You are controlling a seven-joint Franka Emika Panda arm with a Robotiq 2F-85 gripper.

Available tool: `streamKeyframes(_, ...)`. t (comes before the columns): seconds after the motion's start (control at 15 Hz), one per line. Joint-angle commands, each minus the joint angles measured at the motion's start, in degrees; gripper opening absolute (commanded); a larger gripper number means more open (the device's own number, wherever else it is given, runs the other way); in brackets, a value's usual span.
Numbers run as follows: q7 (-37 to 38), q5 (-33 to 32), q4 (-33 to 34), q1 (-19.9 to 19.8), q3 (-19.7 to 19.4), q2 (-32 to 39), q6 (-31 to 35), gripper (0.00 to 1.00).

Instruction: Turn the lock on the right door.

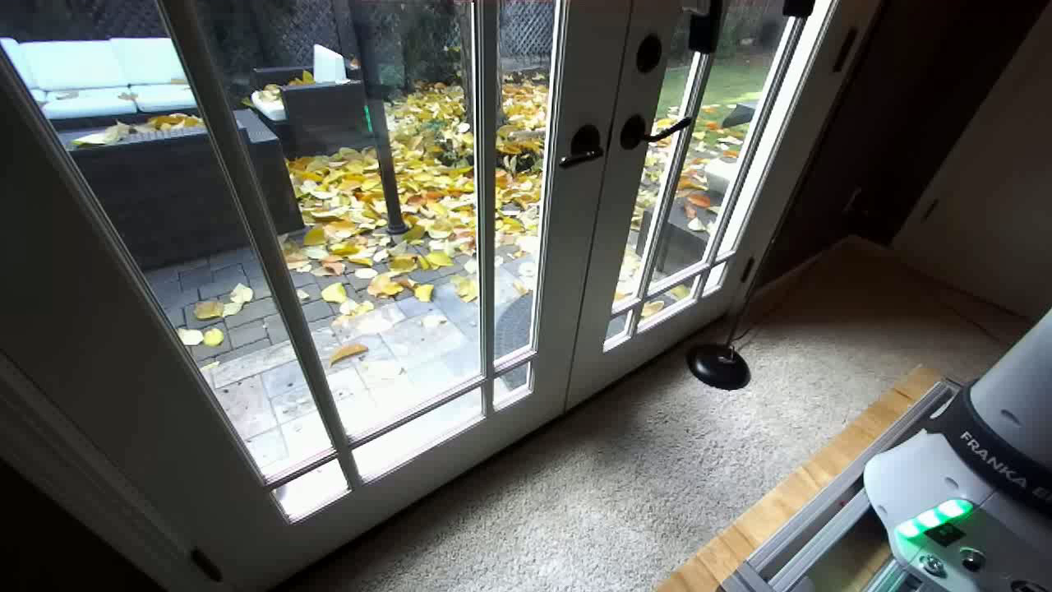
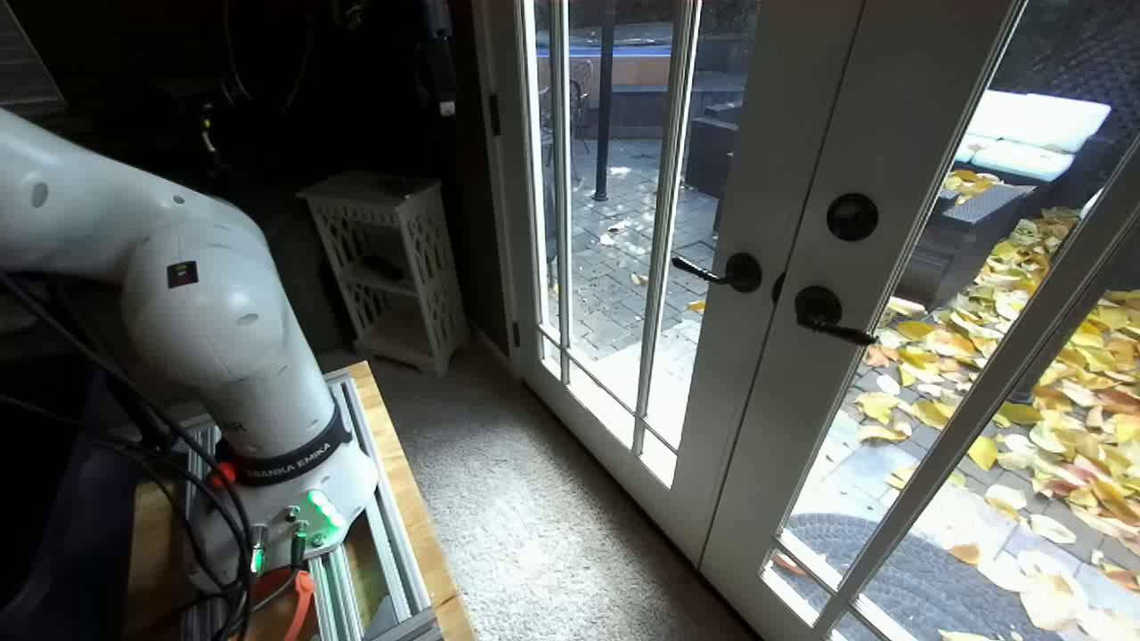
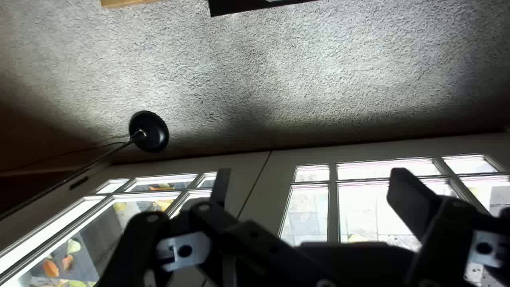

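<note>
The right door [image 1: 612,247] is white-framed with glass panes and shows in both exterior views [image 2: 793,401]. Its lock [image 1: 648,53] is a small dark round piece above the lever handle [image 1: 653,131]; the lock [image 2: 852,216] and lever [image 2: 828,320] show in both exterior views. The wrist picture is upside down, with the right door [image 3: 243,163] on its left. My gripper [image 3: 314,195] is open, with nothing between its fingers, which stand apart in front of the doors. The lock is not visible in the wrist view. Dark pieces at the top of an exterior view may be my fingertips.
The left door [image 1: 567,247] has its own lever [image 1: 581,154]. Both doors look closed. A lamp's black base [image 1: 719,366] and thin pole stand near the right door. A white shelf [image 2: 383,200] stands in the corner. My base sits on a wood-edged platform [image 1: 822,469].
</note>
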Motion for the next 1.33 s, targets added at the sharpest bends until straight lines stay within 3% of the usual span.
streamKeyframes(0.0,0.79,-0.73,0.12,1.41,-0.99,0.48,-0.09,1.0)
streamKeyframes(0.47,-0.12,-0.06,-0.09,1.55,-2.0,0.44,1.13,1.0)
streamKeyframes(0.67,-4.8,2.01,-1.11,1.36,-8.93,-1.14,7.43,1.0)
streamKeyframes(0.87,-15.34,2.41,-0.78,1.08,-18.28,-1.03,12.36,1.0)
streamKeyframes(1.27,-36.44,0.89,3.32,-1.14,-33.89,3.28,15.36,1.0)
